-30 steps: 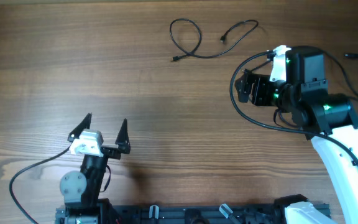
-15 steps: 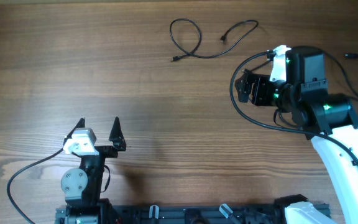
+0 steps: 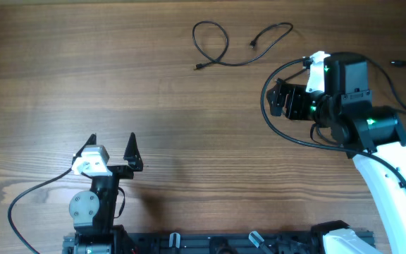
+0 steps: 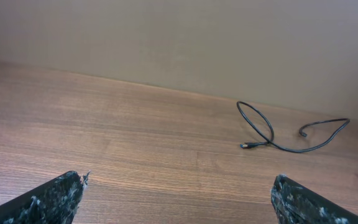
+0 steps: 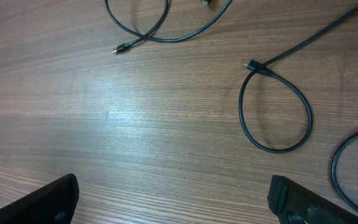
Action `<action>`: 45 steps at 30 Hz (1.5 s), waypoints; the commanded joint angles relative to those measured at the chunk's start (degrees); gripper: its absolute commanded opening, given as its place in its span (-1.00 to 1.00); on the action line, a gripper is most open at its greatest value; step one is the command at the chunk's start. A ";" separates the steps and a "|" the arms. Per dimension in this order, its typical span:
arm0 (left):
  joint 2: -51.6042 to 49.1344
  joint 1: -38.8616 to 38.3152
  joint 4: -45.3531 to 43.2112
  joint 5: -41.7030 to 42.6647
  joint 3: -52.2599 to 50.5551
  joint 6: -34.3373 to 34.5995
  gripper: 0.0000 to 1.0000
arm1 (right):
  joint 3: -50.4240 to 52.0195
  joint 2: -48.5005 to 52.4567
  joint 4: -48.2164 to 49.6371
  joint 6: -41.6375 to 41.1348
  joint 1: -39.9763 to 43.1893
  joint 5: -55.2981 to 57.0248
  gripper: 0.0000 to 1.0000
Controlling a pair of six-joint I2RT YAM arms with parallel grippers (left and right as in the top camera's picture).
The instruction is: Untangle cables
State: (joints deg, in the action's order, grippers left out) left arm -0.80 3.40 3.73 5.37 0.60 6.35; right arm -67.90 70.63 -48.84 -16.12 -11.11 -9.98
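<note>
- Left gripper (image 3: 112, 138), 7 o'clock on the brown wood-grain tabletop (image 3: 62, 85): jaws spread wide, holding nothing, well apart from any cord.
- Thin black cable with small plug ends (image 3: 245, 64), 12 to 1 o'clock: lies loose, with one loop crossing over itself. Risk: a pinch at the crossing followed by a pull would likely cinch the loop into a knot.
- Right gripper (image 3: 275, 99), 2 to 3 o'clock: jaws spread, empty. Second looped black cord (image 5: 240, 109) lies below it. Risk: a cord this thin and flat may slip from the closing jaws.
</note>
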 commanded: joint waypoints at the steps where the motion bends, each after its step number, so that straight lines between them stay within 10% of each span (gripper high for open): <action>1: 0.46 0.26 0.42 -0.96 -0.28 0.55 1.00 | 0.04 1.01 0.15 1.09 -0.17 1.22 1.00; 9: 0.46 0.26 0.42 -0.96 -0.28 0.55 1.00 | 2.78 -8.13 2.47 0.35 -0.17 4.44 0.99; 28: 0.46 0.26 0.42 -0.96 -0.28 0.55 1.00 | 67.01 -49.88 75.63 -3.76 -0.17 2.75 1.00; 45: 0.46 0.26 0.42 -0.96 -0.26 0.55 1.00 | 67.60 -70.44 49.13 9.84 8.61 3.34 0.99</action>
State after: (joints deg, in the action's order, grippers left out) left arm -0.80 3.40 3.84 5.15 0.60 6.37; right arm -0.36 1.10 0.21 -12.62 -3.49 -6.98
